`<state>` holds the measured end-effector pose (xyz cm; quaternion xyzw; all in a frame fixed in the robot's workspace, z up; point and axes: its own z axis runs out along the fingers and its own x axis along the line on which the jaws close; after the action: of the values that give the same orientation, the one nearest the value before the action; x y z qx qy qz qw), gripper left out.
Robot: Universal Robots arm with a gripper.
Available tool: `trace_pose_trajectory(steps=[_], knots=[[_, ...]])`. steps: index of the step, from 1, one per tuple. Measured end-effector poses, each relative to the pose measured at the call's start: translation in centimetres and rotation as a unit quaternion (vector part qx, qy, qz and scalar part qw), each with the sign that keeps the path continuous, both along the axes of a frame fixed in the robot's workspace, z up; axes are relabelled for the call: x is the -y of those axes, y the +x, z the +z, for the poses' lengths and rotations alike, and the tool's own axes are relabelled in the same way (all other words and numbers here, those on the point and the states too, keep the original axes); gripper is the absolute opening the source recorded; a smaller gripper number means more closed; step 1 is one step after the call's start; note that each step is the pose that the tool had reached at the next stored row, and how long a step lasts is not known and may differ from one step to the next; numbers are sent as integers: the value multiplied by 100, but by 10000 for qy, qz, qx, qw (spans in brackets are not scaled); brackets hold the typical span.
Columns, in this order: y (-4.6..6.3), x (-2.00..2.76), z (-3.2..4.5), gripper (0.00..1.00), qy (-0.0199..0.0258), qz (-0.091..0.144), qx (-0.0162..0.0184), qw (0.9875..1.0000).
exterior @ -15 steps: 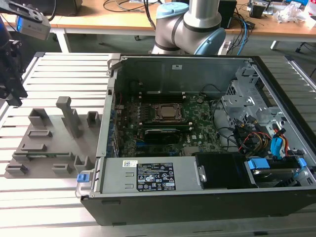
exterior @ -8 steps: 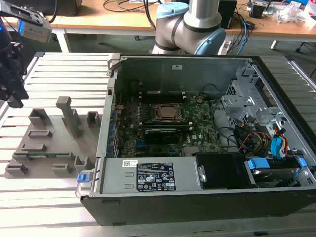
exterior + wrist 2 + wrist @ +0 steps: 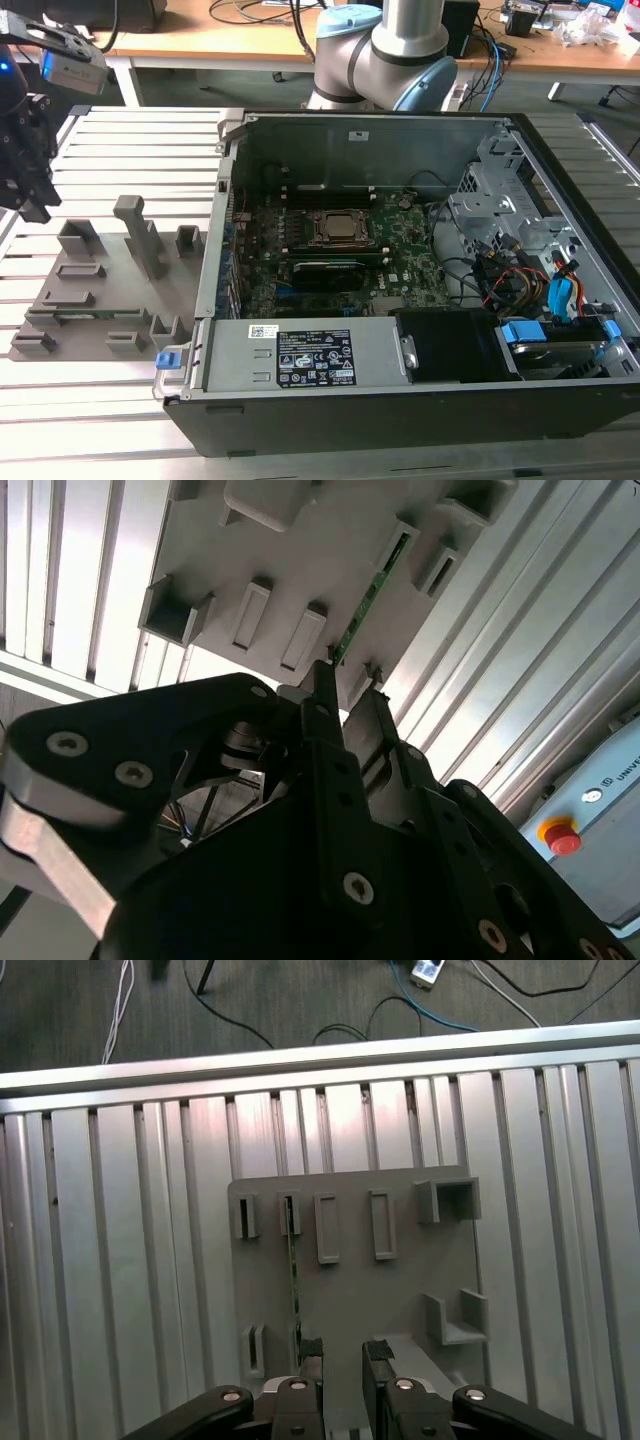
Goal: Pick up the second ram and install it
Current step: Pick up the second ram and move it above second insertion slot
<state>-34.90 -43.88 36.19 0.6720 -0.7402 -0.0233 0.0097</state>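
The second ram (image 3: 293,1270) is a thin green stick standing on edge in slots of the grey holder plate (image 3: 400,1290); in the second wrist view the ram (image 3: 368,598) runs away from the fingertips. My gripper (image 3: 345,1352) hangs above the plate's near edge, open, with nothing between its black fingers (image 3: 312,1352). The stick lies just to one side of the gap, in line with the outer face of one finger. In the exterior view the gripper (image 3: 33,205) hovers at the far left over the holder plate (image 3: 100,290).
An open computer case (image 3: 400,290) sits on the exterior view's right, with the green motherboard (image 3: 400,270) and CPU socket (image 3: 340,228) inside. The arm's base (image 3: 385,50) stands behind the case. A ribbed aluminium table (image 3: 120,1260) carries everything. Grey blocks (image 3: 140,235) rise from the plate.
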Motion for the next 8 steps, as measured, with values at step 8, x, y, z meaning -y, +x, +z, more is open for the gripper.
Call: trace_pose_trajectory(steps=[8], knots=[[0,0,-60,30,0,0,0,10000]])
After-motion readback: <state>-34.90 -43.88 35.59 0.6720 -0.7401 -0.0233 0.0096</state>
